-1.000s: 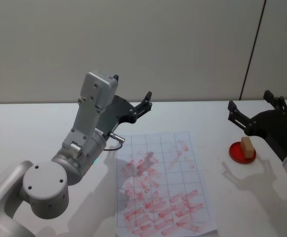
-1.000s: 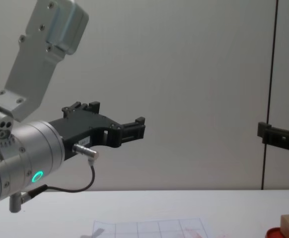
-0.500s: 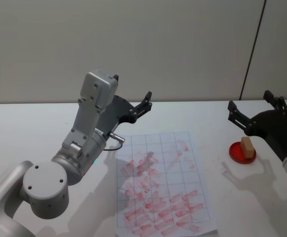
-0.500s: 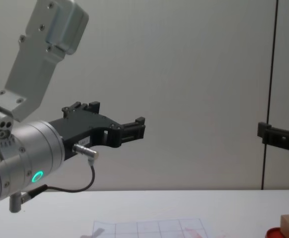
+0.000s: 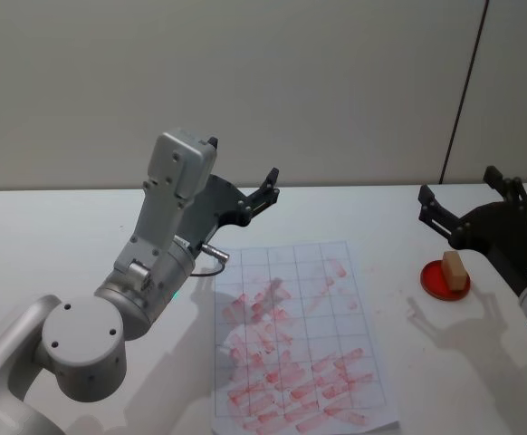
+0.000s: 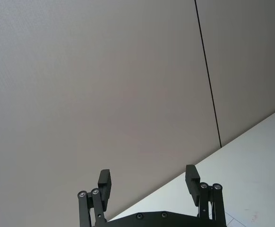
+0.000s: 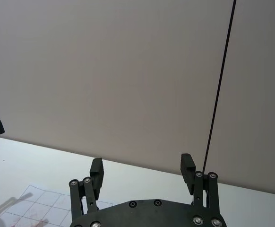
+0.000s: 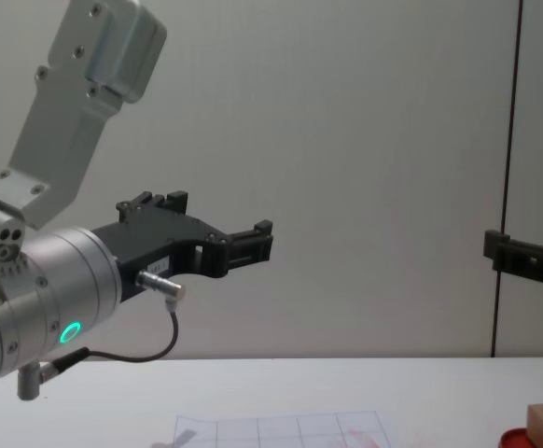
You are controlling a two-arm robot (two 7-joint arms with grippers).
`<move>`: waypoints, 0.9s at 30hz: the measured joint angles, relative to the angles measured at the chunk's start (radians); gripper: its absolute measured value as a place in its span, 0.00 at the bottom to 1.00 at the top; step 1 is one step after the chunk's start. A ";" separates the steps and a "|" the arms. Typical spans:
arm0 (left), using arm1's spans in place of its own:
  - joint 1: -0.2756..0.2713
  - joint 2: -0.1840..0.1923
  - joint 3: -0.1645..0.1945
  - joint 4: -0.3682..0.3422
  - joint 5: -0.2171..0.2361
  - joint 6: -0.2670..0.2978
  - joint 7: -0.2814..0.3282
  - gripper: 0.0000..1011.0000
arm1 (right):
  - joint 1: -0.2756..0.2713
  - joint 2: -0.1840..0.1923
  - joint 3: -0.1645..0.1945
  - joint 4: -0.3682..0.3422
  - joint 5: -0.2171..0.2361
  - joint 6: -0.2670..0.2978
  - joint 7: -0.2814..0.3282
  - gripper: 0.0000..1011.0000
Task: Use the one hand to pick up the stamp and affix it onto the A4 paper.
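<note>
On the white table point(image 5: 55, 227) the stamp point(image 5: 454, 269) waits, ungrasped, below the right gripper's point(image 5: 456, 185) wide-spread fingers. The next move is probably to lower and close. The left gripper point(image 5: 243, 163) idles, its fingers also spread.

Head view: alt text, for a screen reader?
A tan stamp sits on a red ink pad at right, the open right pincer raised near it. Red-marked gridded A4 paper lies at centre, the open left pincer raised beyond it.

1. The stamp point(image 5: 454, 267) is light tan wood.
2. The ink pad point(image 5: 434, 282) is plain red.
3. The A4 paper point(image 5: 300, 335) is white, ruled with a thin grey grid and covered in pale red marks.
4. The left gripper point(image 5: 243, 159) and right gripper point(image 5: 458, 183) are black.
5. The left arm point(image 5: 168, 199) is pale silver-grey with a teal-green light.
6. The table point(image 5: 46, 227) is white.
</note>
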 joint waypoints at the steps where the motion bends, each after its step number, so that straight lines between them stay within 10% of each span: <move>1: 0.000 0.000 0.000 0.000 0.000 0.000 0.000 0.99 | 0.000 0.000 0.000 0.000 0.000 0.000 0.000 0.99; 27: 0.000 0.000 0.000 0.000 0.000 0.000 0.000 0.99 | -0.002 -0.007 0.019 0.021 -0.029 0.116 -0.135 0.99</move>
